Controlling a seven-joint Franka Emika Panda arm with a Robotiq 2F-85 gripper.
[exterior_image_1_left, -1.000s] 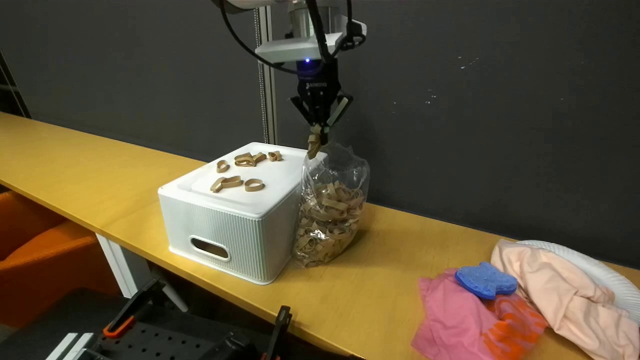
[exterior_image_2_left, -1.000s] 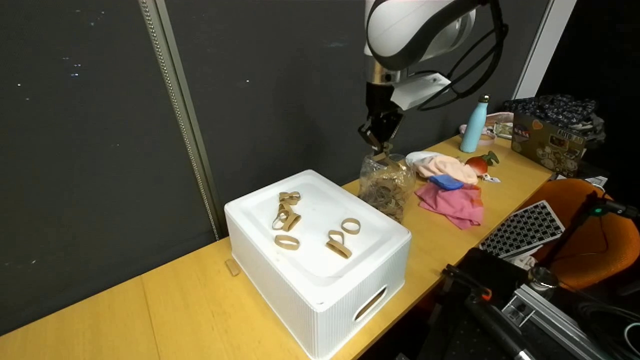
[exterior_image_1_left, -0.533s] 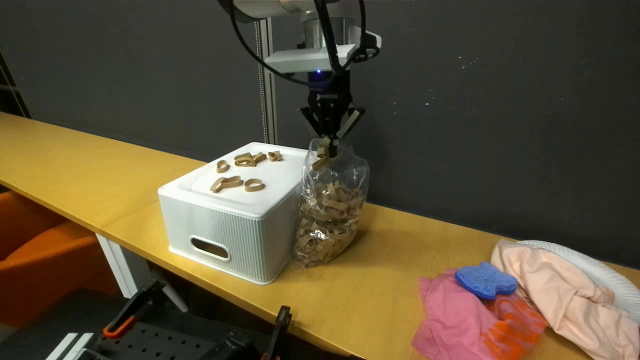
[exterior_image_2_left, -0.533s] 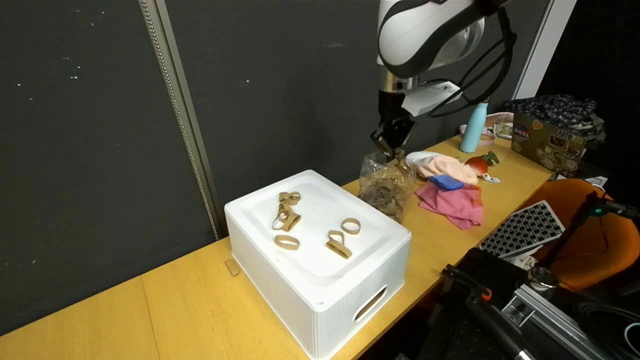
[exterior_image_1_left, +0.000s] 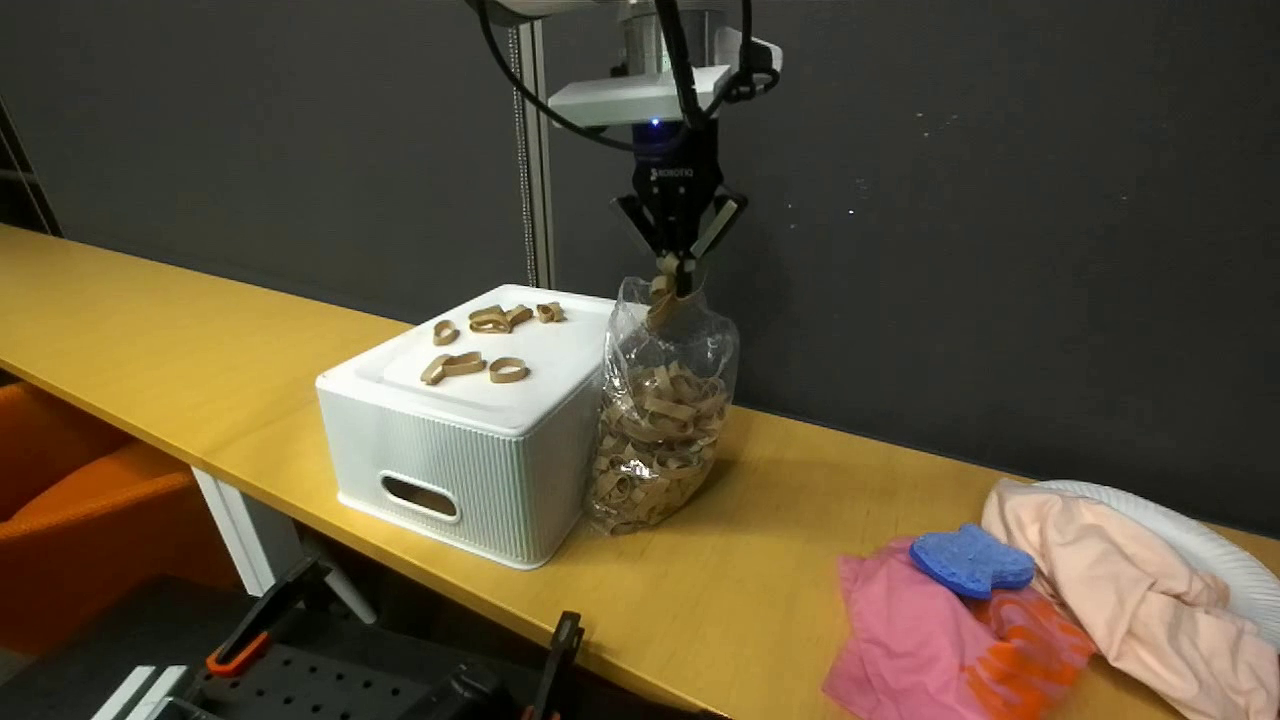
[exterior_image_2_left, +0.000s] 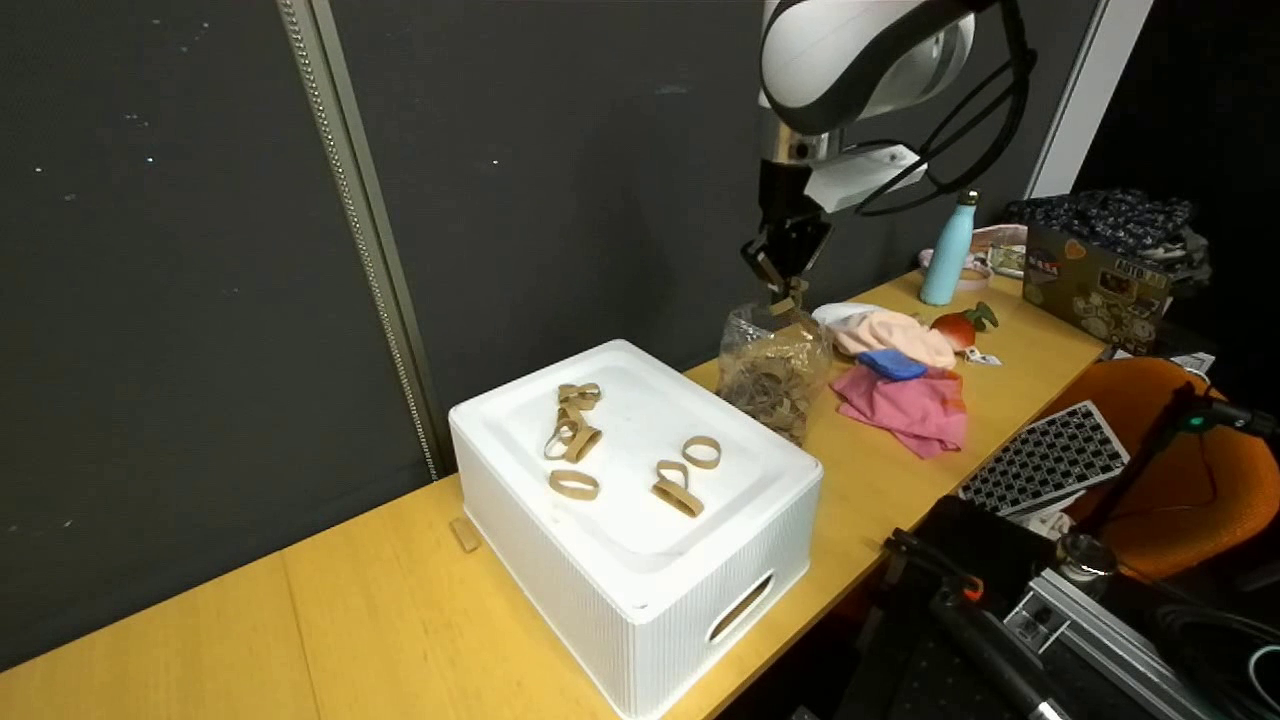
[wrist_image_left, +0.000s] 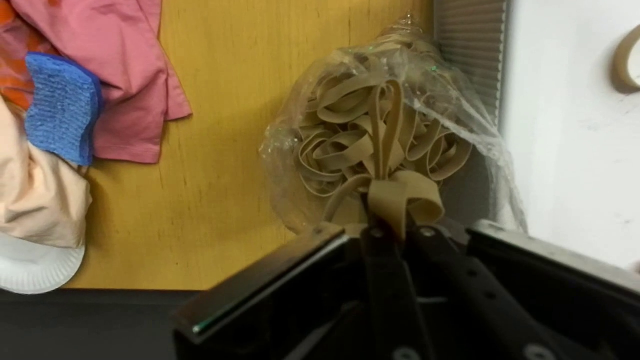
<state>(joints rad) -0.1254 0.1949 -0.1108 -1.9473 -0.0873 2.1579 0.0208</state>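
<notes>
Robotiq gripper (exterior_image_1_left: 681, 270) pinched a bunch of tan rubber bands (exterior_image_1_left: 662, 302) at the mouth of a clear plastic bag (exterior_image_1_left: 702, 347)

In an exterior view, the gripper pointed downward, its tips drawn narrowly together on the bunch. The lower loops overlapped the bag's upper edge, apart from the packed bands (exterior_image_1_left: 660, 430) filling the bag's lower portion. The bag stood on a wooden table (exterior_image_1_left: 830, 490), just beside a white ribbed storage bin (exterior_image_1_left: 470, 455); contact between the two could not be confirmed. Loose bands (exterior_image_1_left: 506, 376) lay on the bin's top. Well away from the bag, a blue sponge (exterior_image_1_left: 970, 560) rested on a pink cloth (exterior_image_1_left: 905, 630), adjoining a peach cloth (exterior_image_1_left: 1110, 565) that partly covered a white paper plate (exterior_image_1_left: 1190, 520).

In an exterior view, the loose bands appeared in two scattered groups. A flat tan piece (exterior_image_2_left: 465, 534) lay on the table near the bin, on the side away from the bag. Farther along, a red item with a green top (exterior_image_2_left: 955, 330) lay near the peach cloth, and a light blue bottle (exterior_image_2_left: 948, 255) stood upright. A sticker-covered box (exterior_image_2_left: 1095, 290) bore dark fabric (exterior_image_2_left: 1110, 222) at its top.

In the wrist view, the fingers (wrist_image_left: 392, 285) converged on the bunch. One long loop (wrist_image_left: 394, 120) reached out over the bag's contents, and a broad curled band (wrist_image_left: 407, 197) sat at the fingertips. The bag's crumpled film surrounded the packed bands.
</notes>
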